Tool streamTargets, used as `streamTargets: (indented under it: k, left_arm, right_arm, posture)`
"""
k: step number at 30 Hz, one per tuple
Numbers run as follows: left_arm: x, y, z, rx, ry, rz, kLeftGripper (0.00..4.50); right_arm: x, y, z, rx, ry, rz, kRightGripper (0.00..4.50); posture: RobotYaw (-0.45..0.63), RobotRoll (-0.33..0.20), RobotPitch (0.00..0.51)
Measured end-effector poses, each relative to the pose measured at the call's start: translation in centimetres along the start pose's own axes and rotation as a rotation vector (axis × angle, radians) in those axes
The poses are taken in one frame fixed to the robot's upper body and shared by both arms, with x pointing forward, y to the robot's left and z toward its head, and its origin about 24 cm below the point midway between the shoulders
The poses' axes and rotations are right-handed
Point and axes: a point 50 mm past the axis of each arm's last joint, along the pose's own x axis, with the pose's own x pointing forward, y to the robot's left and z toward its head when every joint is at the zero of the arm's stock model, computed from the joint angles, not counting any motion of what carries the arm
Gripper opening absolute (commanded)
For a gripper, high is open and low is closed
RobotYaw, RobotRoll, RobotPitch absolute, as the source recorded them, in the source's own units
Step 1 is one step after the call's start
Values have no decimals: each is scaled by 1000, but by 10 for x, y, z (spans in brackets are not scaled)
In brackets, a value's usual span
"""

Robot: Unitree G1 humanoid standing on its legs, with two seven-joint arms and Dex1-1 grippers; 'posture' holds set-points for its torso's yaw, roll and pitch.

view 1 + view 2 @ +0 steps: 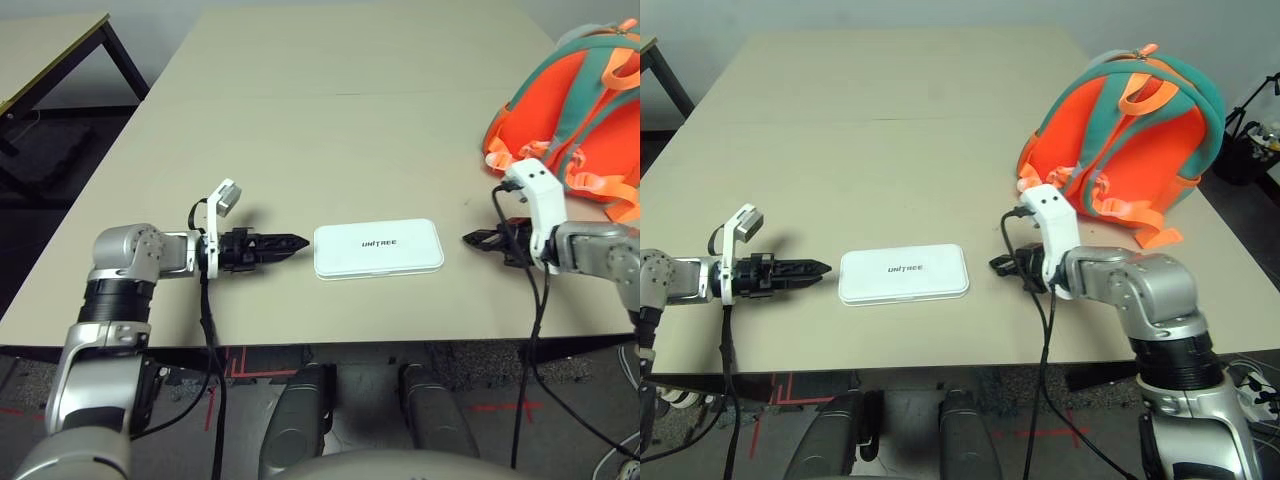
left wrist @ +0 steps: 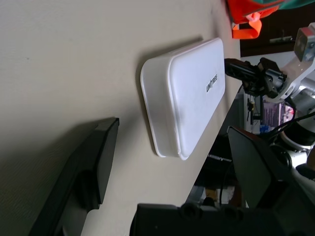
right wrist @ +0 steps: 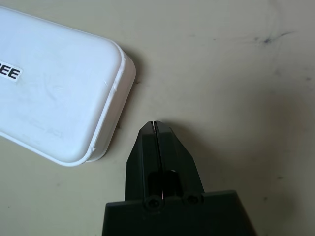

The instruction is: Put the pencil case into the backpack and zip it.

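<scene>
The white pencil case (image 1: 378, 248) with black lettering lies flat near the table's front edge, between my two grippers. My left gripper (image 1: 300, 241) points at its left end, a short gap away, open and holding nothing. On the other side, my right gripper (image 3: 155, 124) is shut with nothing in it, its tips a little off the case's right corner (image 3: 110, 98). The orange and teal backpack (image 1: 1140, 130) stands at the back right, behind my right wrist, straps facing me. I cannot see whether its zipper is open.
The beige table (image 1: 300, 120) stretches far back. A second table (image 1: 60, 45) stands off to the far left. Black cables (image 1: 1045, 330) hang from my wrists over the front edge. Dark equipment (image 1: 1252, 140) sits past the backpack.
</scene>
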Motion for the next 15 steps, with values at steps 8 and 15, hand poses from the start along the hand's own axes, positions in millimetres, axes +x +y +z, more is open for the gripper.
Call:
streamTargets:
  k: [8,15]
  left_arm:
    - [17,-6,-1,-48,60,-18,4500]
    - [26,-14,-4,-95,121,-46,4500]
  right_arm:
    - [4,1,0,-5,2,-11,12]
    - [5,3,5,-14,-14,-6,12]
  posture:
    - [50,0,184]
    - [47,0,190]
